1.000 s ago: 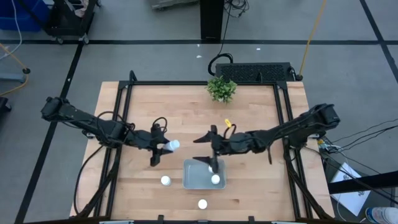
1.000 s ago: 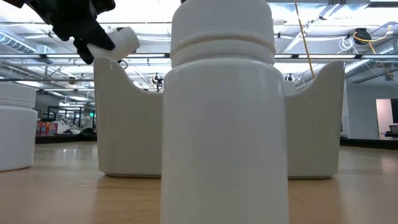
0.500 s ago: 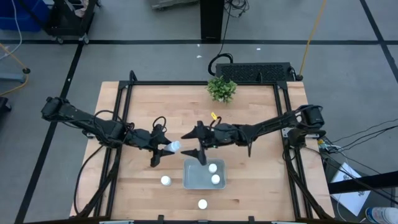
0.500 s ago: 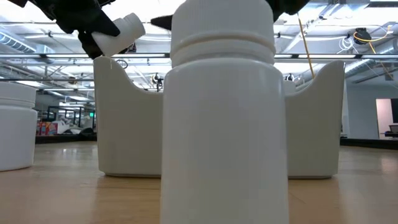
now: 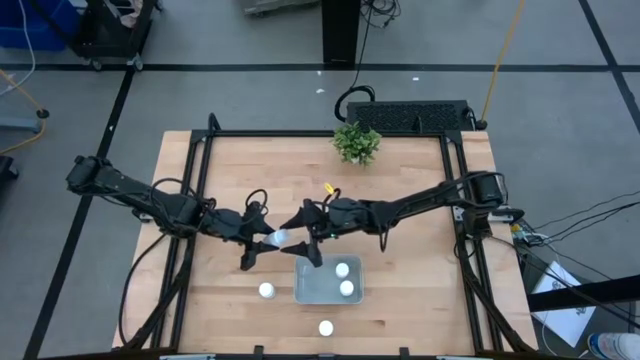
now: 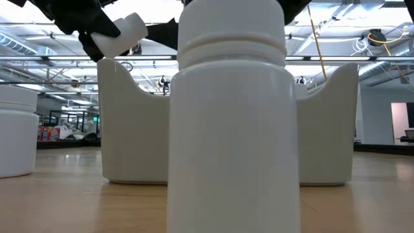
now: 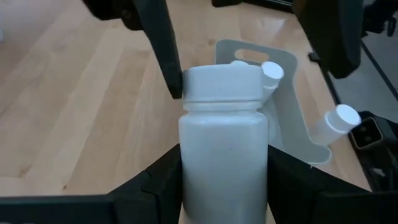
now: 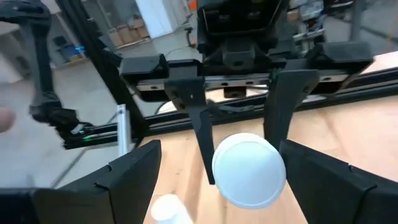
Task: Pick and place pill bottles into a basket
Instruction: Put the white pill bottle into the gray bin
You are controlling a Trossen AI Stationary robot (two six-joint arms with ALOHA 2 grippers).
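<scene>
- High view: a pill bottle (image 5: 279,237) is held in the left tool (image 5: 262,241) above the table (image 5: 400,170), just left of and beyond the basket (image 5: 310,288). The right tool (image 5: 303,236) is spread wide around its cap end. Two bottles (image 5: 344,279) lie in the basket.
- Low view: the held bottle (image 6: 118,35) is tilted. Rigid, light plastic is judged.
- Left wrist view: the body (image 7: 224,162) is clamped at mid-height; the smooth wall may slip.
- Right wrist view: the cap (image 8: 249,169) sits between open fingers (image 8: 198,124).
</scene>
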